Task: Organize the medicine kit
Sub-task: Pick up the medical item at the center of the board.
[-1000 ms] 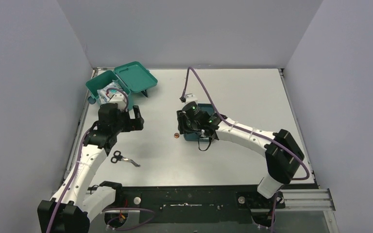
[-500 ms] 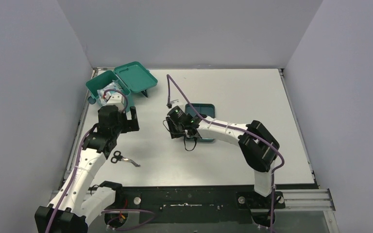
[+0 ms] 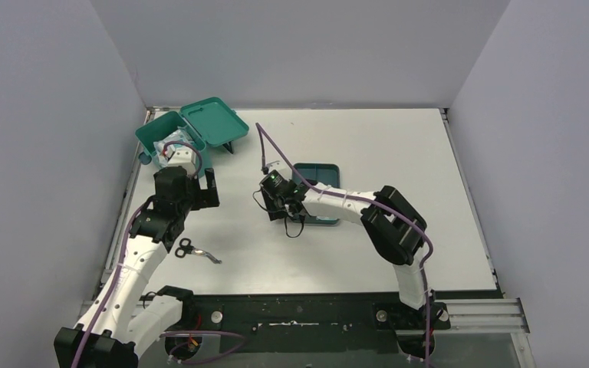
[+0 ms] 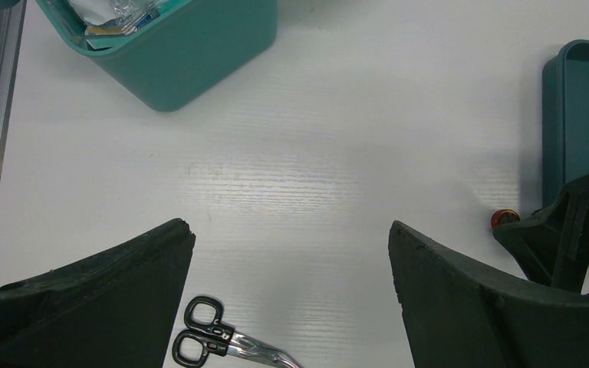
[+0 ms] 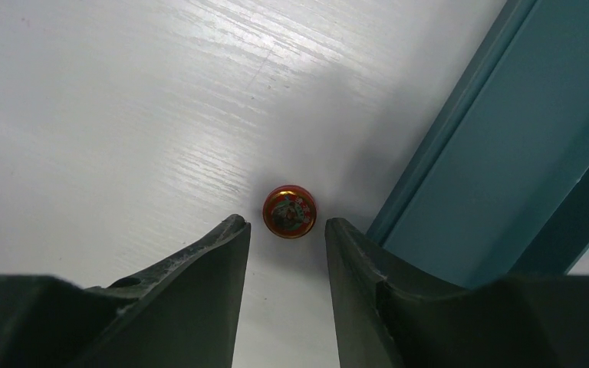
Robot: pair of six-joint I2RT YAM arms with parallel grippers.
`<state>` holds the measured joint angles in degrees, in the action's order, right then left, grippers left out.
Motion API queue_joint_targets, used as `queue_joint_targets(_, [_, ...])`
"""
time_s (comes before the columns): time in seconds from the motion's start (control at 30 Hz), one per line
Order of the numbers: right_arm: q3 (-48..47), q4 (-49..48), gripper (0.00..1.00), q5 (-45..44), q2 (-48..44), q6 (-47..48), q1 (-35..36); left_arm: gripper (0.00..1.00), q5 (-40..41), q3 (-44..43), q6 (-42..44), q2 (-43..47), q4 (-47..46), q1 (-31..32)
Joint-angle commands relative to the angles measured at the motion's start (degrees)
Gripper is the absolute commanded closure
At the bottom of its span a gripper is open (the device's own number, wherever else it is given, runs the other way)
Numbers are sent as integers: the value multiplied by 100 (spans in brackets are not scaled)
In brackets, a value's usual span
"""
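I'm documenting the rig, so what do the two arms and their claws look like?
The left arm and right arm have white links, black joints and a purple cable running along each. The left claw and right claw each have two thick black fingers. A green light glows at the right wrist.

The medicine kit [image 3: 152, 132], a teal-green rectangular plastic box, sits upright at the far left corner of the table [image 3: 383, 146]. Its hinged lid [image 3: 215, 121] lies swung open beside it, and pale packets [image 4: 119, 14] show inside
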<state>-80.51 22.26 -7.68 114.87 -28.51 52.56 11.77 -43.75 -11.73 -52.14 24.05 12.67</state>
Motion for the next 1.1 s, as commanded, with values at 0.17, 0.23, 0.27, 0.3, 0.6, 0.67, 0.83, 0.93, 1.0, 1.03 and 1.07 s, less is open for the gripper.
queue_joint_targets(0.17, [-387,11,58,-255,210,105,27,3,118,-107,56,150,-50,62])
queue_joint_targets(0.23, [-387,31,58,-263,228,117,33,3,140,-113,56,168,-50,65])
queue_joint_targets(0.27, [-386,46,58,-284,235,118,34,3,137,-116,56,170,-42,61])
queue_joint_targets(0.3, [-388,61,59,-299,241,118,32,3,141,-116,56,177,-41,61])
queue_joint_targets(0.6, [-321,97,62,-385,308,96,58,3,194,-122,56,175,-13,87])
queue_joint_targets(0.67, [-303,101,63,-427,317,100,61,3,186,-125,54,177,-9,92])
queue_joint_targets(0.83, [-290,79,63,-496,368,115,84,3,194,-123,56,173,-12,89])
queue_joint_targets(0.93, [-290,52,63,-481,396,125,96,3,198,-124,56,175,-8,88])
queue_joint_targets(1.0, [-298,50,62,-480,404,127,94,3,209,-132,52,173,-6,88])
queue_joint_targets(1.03, [-299,50,62,-484,403,127,95,3,218,-134,56,174,-6,87])
queue_joint_targets(1.07, [-299,50,62,-492,405,131,93,3,220,-134,56,177,-6,89])
